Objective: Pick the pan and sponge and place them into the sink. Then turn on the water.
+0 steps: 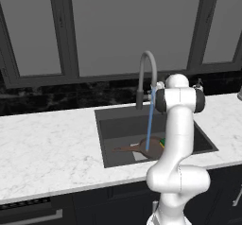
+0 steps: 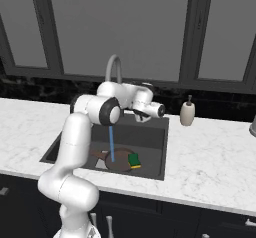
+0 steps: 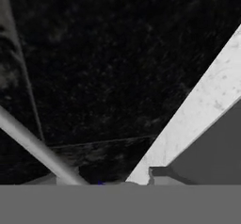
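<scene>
Pan (image 2: 117, 160) lies under the falling water, sponge (image 2: 133, 160) beside the stream (image 2: 111, 143).

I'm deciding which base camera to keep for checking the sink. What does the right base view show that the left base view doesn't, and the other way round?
Right base view: a beige soap dispenser stands on the counter right of the sink, and the sponge's yellow and green layers are plain. The end effector reaches toward the faucet base; it is open.

Left base view: the left counter stretch; the arm covers most of the sponge.

Both: the faucet, the water falling on the pan in the sink.
</scene>
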